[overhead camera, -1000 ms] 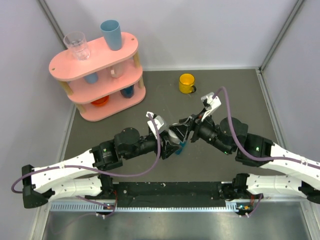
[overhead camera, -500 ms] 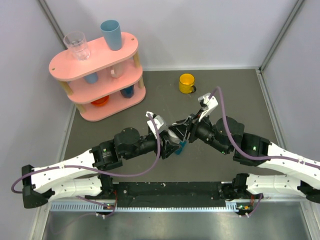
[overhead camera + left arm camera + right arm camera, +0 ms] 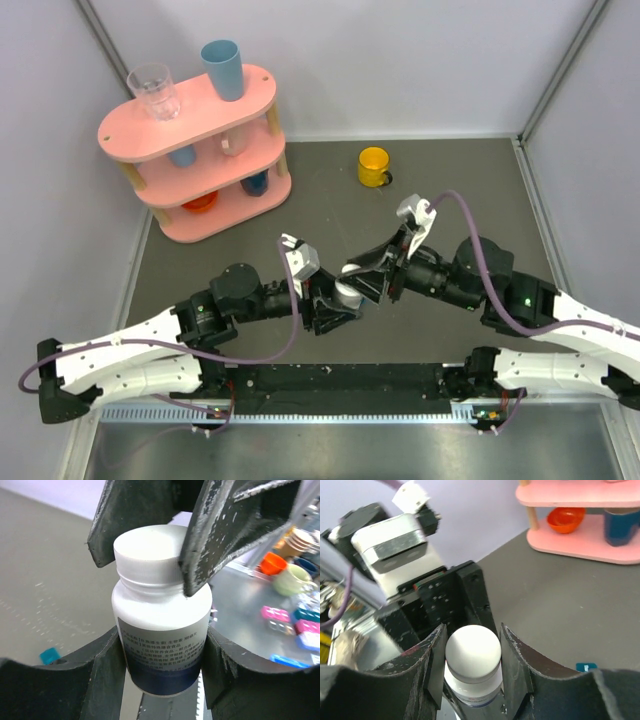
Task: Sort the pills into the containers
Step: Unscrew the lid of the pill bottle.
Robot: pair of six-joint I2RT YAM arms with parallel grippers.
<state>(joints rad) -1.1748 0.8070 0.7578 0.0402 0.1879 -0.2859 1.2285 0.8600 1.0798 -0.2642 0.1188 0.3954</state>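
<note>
The left fingers (image 3: 216, 652) are closed on the body of a white bottle (image 3: 160, 605), one pad on each side of its printed label, with no gap showing. The right fingers (image 3: 512, 655) come in from the other side and are closed narrowly around the bottle's white cap (image 3: 472, 650), pressing against it on both sides. The bottle hangs between the two arms over the middle of the desk (image 3: 450, 200), somewhat nearer its near edge than its far one.

The pill box (image 3: 49, 655) lies on the desk just beside the held bottle. Only a small dark-teal piece of it shows in each wrist view, too little to tell its compartments, and from above the arms hide it.

A yellow mug (image 3: 374, 166) stands well apart, close to the middle of the far edge. A pink three-tier shelf (image 3: 190, 150) fills the far left corner. A clear glass (image 3: 154, 92) and a blue cup (image 3: 221, 68) stand upright on its top tier, and an orange bowl (image 3: 201, 201) sits on a lower one.
</note>
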